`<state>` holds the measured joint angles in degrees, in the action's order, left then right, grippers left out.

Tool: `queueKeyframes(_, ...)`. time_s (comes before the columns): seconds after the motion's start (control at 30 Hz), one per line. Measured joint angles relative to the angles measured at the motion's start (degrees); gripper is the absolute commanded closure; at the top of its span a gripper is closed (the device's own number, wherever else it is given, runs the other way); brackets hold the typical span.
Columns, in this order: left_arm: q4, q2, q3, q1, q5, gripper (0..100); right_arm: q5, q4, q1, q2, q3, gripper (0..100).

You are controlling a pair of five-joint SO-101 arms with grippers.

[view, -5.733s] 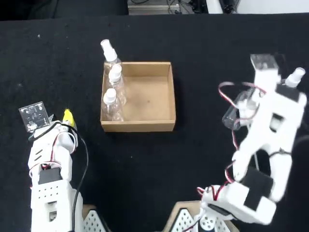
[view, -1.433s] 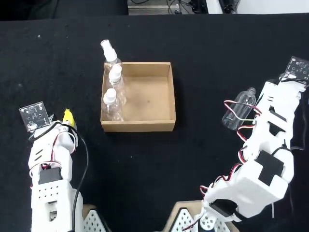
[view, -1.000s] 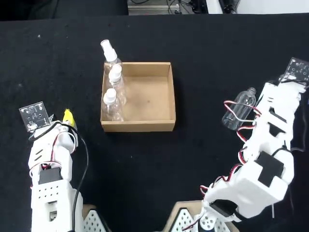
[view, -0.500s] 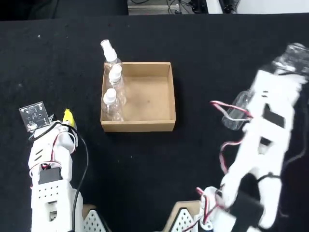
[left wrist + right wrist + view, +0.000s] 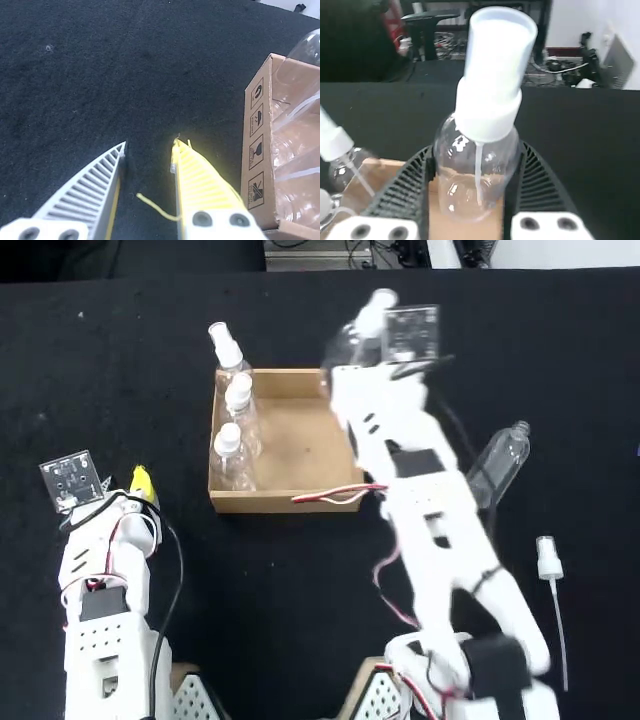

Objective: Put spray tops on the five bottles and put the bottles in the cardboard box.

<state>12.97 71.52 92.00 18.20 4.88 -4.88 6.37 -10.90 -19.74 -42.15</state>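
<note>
Your right tool (image 5: pixel 475 167) is clamped on a capped bottle (image 5: pixel 470 197). Its fingers sit on both sides of the bottle's shoulder, and the spray top (image 5: pixel 492 75) sticks out past the fingertips. From above you see that bottle held over the far-right corner of the cardboard box (image 5: pixel 285 502). The right arm (image 5: pixel 430 510) runs diagonally across the box's right wall, covering that wall and the strip of table (image 5: pixel 120 360) beside it. The left side of the box is occupied: the rear bottle (image 5: pixel 240 408) and the front bottle (image 5: pixel 230 455), both capped, lie along the left wall, close together. A third capped bottle (image 5: pixel 224 348) sits at the far-left corner; you can't tell from these views whether it is inside or just outside the back wall. The middle and right of the box floor show bare cardboard. Right of the arm, an uncapped bottle (image 5: pixel 497 465) lies tilted on the table, its base end right at the arm's edge in the high view. A loose spray top (image 5: pixel 547 558) with a long dip tube lies near it, toward the front and apart from it. Your left tool (image 5: pixel 150 150) has its fingers apart with nothing between them. It sits low over bare table just left of the box's front-left corner, and the box's outer wall is close by in its wrist view.
</note>
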Motion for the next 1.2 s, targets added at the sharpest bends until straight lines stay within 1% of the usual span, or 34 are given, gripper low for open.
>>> queueKeyframes(0.17, 0.0, 0.0, 0.0, 0.0, 0.0, 87, 0.0, -9.2, -3.1, 9.9, 0.0, 90.6)
queueKeyframes(0.3, 0.0, 0.0, 0.0, 0.0, 0.0, 87, 0.0, -15.7, -3.5, 16.4, 0.0, 90.6)
queueKeyframes(0.73, 0.0, 0.0, 0.0, 0.0, 0.0, 87, 0.0, -27.3, -3.6, 28.9, 0.0, 90.6)
queueKeyframes(0.97, 0.0, 0.0, 0.0, 0.0, 0.0, 87, -0.1, -28.2, -3.7, 31.5, 0.2, 90.6)
queueKeyframes(1.2, 0.0, 0.0, 0.0, 0.0, 0.0, 87, 6.5, -18.7, -4.3, 31.5, 5.5, 90.5)
